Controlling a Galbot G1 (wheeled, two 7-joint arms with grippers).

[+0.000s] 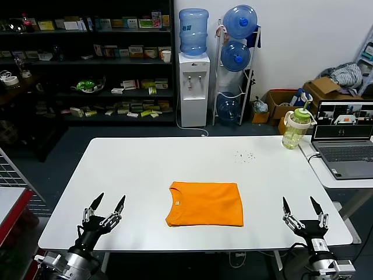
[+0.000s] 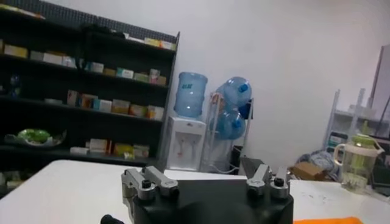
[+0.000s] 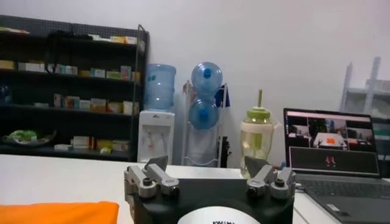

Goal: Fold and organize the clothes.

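The clothes are one bright orange T-shirt (image 1: 205,203), folded into a compact rectangle and lying flat on the white table (image 1: 175,163) near its front middle; its neck opening faces the left side. A strip of it shows as an orange edge (image 3: 58,212) in the right wrist view and a sliver (image 2: 329,220) in the left wrist view. My left gripper (image 1: 108,203) stands open at the table's front left, well apart from the shirt. At the front right corner my right gripper (image 1: 302,205) is open too, holding nothing.
A clear jug with a green lid (image 1: 296,127) stands at the table's far right corner. An open laptop (image 1: 345,135) sits on a side desk to the right. Dark shelving (image 1: 87,64), a water dispenser (image 1: 193,70) and boxes (image 1: 280,105) stand behind.
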